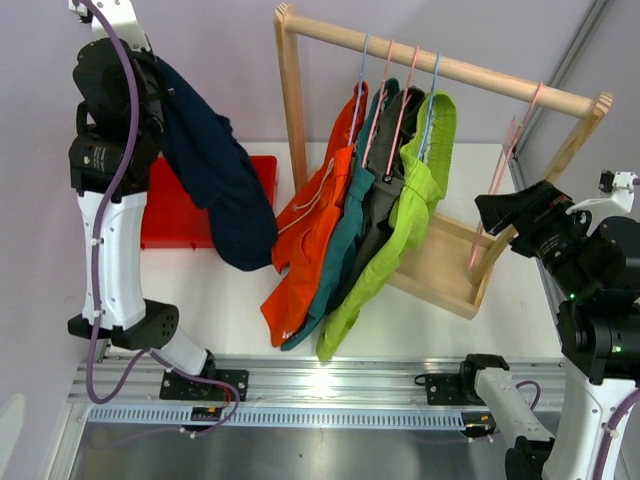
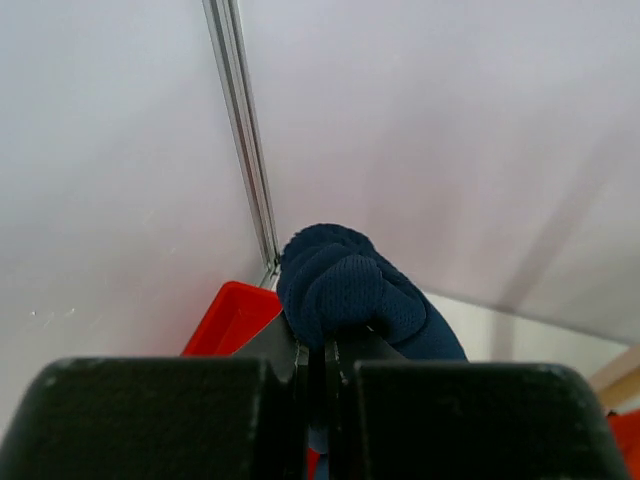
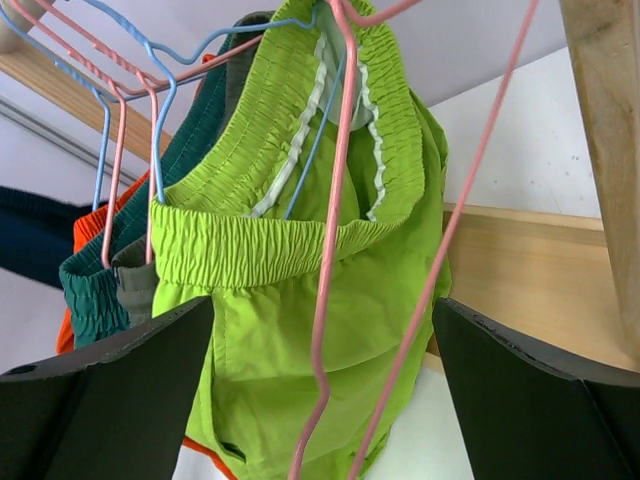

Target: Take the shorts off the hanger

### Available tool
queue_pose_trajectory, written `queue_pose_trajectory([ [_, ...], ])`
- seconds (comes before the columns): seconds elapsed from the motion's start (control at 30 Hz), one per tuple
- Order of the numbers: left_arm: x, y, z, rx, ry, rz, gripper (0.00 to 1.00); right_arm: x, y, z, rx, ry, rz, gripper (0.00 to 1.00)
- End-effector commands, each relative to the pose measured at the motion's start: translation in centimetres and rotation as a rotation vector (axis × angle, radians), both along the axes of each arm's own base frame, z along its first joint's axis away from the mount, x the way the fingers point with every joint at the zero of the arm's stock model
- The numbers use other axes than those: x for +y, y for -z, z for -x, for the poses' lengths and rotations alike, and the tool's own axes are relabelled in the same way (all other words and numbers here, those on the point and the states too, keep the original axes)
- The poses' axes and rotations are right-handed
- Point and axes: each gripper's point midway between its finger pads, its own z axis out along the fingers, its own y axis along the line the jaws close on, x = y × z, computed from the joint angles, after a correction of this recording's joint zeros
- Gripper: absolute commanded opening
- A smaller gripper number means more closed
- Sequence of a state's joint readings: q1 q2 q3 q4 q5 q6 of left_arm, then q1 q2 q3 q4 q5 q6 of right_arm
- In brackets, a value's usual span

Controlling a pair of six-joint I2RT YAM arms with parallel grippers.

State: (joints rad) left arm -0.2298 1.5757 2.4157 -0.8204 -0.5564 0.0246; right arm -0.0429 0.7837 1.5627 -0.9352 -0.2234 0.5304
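Observation:
My left gripper (image 1: 158,75), raised high at the back left, is shut on the navy shorts (image 1: 215,180), which hang down over the red bin (image 1: 175,215). In the left wrist view the navy shorts (image 2: 350,290) bunch up just past the closed gripper (image 2: 325,350). Orange shorts (image 1: 310,235), teal shorts (image 1: 345,240), dark grey shorts (image 1: 385,195) and lime green shorts (image 1: 405,215) hang on wire hangers from the wooden rack (image 1: 450,70). My right gripper (image 3: 325,380) is open, its fingers on either side of an empty pink hanger (image 3: 335,250), with the lime green shorts (image 3: 270,330) just behind it.
The wooden rack's base (image 1: 440,270) lies on the white table (image 1: 230,300), and its right post (image 3: 600,120) rises close beside my right gripper (image 1: 503,210). The empty pink hanger (image 1: 510,150) hangs at the rail's right end. A metal rail (image 1: 320,385) runs along the near edge.

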Motion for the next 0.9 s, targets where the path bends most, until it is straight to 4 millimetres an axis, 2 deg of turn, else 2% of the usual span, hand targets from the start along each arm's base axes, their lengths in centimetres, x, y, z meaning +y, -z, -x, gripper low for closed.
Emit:
queue_pose_trajectory([
  [0.0, 1.2, -5.9, 1.0, -0.224, -0.040, 0.051, 0.00, 0.6, 0.3, -0.4, 0.003, -0.035, 0.006, 1.00],
  [0.07, 2.1, -6.0, 0.9, -0.228, -0.078, 0.032, 0.00, 0.7, 0.5, -0.6, 0.004, -0.042, 0.009, 0.99],
  [0.13, 4.3, -6.1, 1.6, -0.242, -0.150, 0.050, 0.00, 0.9, 0.7, -0.7, 0.007, -0.056, 0.008, 0.99],
  [0.23, 6.8, -4.5, 1.5, -0.208, -0.218, 0.081, 0.00, 1.3, 0.7, -0.6, 0.004, -0.078, 0.002, 0.99],
  [0.27, 7.3, -1.9, 0.1, -0.137, -0.241, 0.076, 0.00, 1.8, 0.3, -0.4, -0.014, -0.099, -0.010, 0.99],
  [0.33, 7.2, 0.4, -1.4, -0.084, -0.227, 0.077, 0.00, 2.5, -0.7, -0.2, -0.059, -0.139, -0.024, 0.99],
  [0.4, 7.0, 5.6, -4.4, 0.030, -0.205, 0.101, 0.01, 3.1, -1.6, 0.2, -0.095, -0.171, -0.045, 0.99],
  [0.43, 7.3, 6.9, -5.3, 0.056, -0.202, 0.112, 0.02, 3.6, -2.3, 0.8, -0.116, -0.204, -0.064, 0.99],
  [0.47, 7.1, 9.1, -6.4, 0.099, -0.185, 0.131, 0.02, 3.9, -3.4, 1.4, -0.156, -0.220, -0.069, 0.99],
  [0.5, 6.7, 10.9, -7.2, 0.138, -0.172, 0.140, 0.02, 4.1, -3.9, 1.9, -0.173, -0.228, -0.076, 0.99],
  [0.53, 8.0, 12.6, -8.0, 0.171, -0.198, 0.150, 0.01, 4.4, -5.0, 2.7, -0.201, -0.247, -0.077, 0.99],
  [0.6, 8.3, 15.5, -8.8, 0.226, -0.207, 0.176, 0.05, 4.7, -6.1, 3.8, -0.237, -0.273, -0.077, 0.99],
  [0.63, 8.5, 16.3, -9.1, 0.243, -0.214, 0.186, 0.12, 5.2, -6.7, 4.5, -0.259, -0.306, -0.074, 0.99],
  [0.67, 8.3, 17.5, -9.3, 0.265, -0.212, 0.204, 0.28, 5.6, -7.5, 5.1, -0.284, -0.331, -0.073, 0.99],
  [0.7, 8.2, 18.0, -9.3, 0.280, -0.207, 0.211, 0.83, 6.2, -7.9, 5.7, -0.298, -0.376, -0.076, 0.99],
  [0.73, 8.1, 18.7, -9.5, 0.298, -0.203, 0.217, 0.99, 6.5, -8.6, 6.0, -0.321, -0.401, -0.077, 0.99],
  [0.87, 7.4, 19.6, -8.3, 0.338, -0.182, 0.257, 0.99, 8.1, -10.7, 6.7, -0.363, -0.517, -0.144, 0.99],
])
